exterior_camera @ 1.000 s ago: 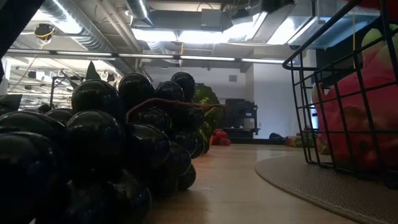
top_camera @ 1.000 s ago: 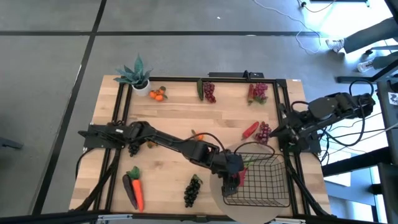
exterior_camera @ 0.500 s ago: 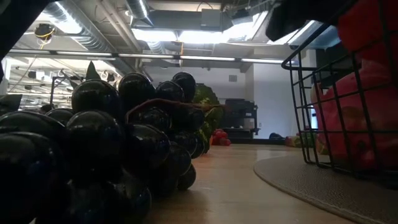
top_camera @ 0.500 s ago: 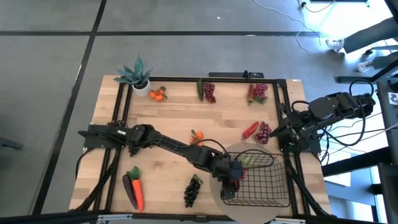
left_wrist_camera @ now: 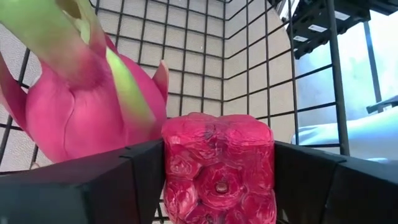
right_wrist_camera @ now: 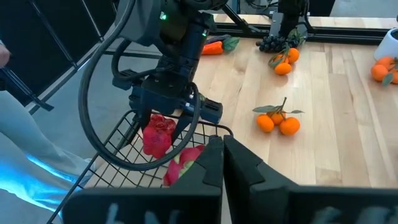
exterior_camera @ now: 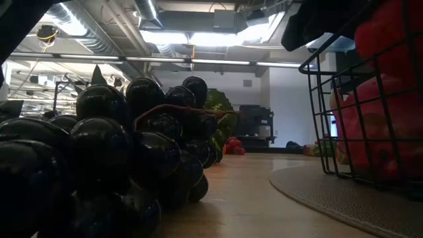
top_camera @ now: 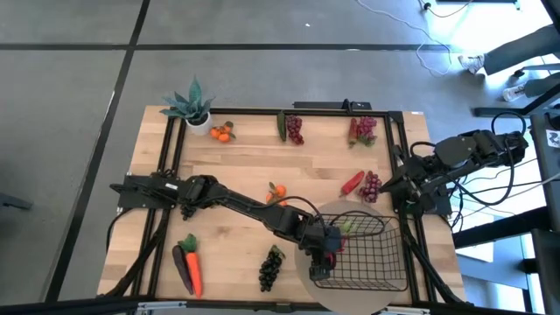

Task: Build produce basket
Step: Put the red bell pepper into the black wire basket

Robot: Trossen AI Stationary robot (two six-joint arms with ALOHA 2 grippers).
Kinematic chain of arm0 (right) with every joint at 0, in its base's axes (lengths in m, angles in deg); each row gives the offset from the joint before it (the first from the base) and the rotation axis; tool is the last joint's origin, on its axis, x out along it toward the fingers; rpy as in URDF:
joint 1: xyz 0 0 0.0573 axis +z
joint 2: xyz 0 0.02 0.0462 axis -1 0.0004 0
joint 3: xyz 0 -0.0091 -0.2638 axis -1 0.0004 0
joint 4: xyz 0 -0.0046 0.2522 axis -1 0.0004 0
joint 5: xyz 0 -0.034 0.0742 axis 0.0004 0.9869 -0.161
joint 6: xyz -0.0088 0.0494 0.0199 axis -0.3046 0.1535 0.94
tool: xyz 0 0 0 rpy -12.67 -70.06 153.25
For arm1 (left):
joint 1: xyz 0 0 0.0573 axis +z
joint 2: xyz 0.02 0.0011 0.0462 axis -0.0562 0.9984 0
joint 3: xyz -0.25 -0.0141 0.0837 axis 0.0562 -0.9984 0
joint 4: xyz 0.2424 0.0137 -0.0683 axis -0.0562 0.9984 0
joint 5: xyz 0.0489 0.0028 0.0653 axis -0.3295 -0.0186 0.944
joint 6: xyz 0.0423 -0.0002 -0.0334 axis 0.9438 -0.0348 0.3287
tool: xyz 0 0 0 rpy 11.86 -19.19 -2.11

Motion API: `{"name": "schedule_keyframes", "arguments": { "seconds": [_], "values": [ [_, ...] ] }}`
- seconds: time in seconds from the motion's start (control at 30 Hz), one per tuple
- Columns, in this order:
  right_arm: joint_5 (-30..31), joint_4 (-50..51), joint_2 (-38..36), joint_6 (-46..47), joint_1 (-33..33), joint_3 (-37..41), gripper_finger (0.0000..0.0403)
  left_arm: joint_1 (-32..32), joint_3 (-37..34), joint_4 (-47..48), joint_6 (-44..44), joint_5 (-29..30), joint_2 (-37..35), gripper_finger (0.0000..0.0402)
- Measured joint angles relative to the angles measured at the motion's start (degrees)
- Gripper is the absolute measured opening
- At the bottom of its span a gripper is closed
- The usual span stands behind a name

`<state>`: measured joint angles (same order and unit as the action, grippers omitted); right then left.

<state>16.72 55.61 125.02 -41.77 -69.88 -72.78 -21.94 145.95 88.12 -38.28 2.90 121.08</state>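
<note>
Reaching down over the basket [top_camera: 372, 258], the left tool [right_wrist_camera: 158, 127] is letting go of a red berry cluster [left_wrist_camera: 217, 171] between its fingers.

In the low view a dark grape bunch [exterior_camera: 125, 158] fills the near side and runs past the picture's left and bottom edges, hiding most of the table behind it, while the basket [exterior_camera: 344, 132] is cut off at the right edge. In the left wrist view the dragon fruit [left_wrist_camera: 81, 99] is blurred at its green tips and runs off the top and left edges. In the high view the left gripper [top_camera: 324, 255] covers whatever sits between its fingers.
</note>
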Motion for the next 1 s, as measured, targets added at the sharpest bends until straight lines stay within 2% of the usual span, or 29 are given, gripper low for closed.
{"name": "schedule_keyframes", "arguments": {
  "seconds": [0.53, 0.83, 1.0],
  "values": [
    [-0.4, 0.2, 0.0, -0.2, 0.0, 0.0, 0.0000, 0.2, 0.0, 0.0, -1.6, -0.1, 0.0, 0.0234],
    [-14.6, 5.2, 1.2, -2.7, 0.0, 0.1, 0.0000, 0.5, 0.0, 0.0, -1.6, -0.1, 0.0, 0.0236],
    [-16.0, 5.2, 1.8, -4.7, 0.0, 0.1, 0.0000, 0.4, 0.0, 0.0, -1.6, -0.1, 0.0, 0.0238]
  ]
}}
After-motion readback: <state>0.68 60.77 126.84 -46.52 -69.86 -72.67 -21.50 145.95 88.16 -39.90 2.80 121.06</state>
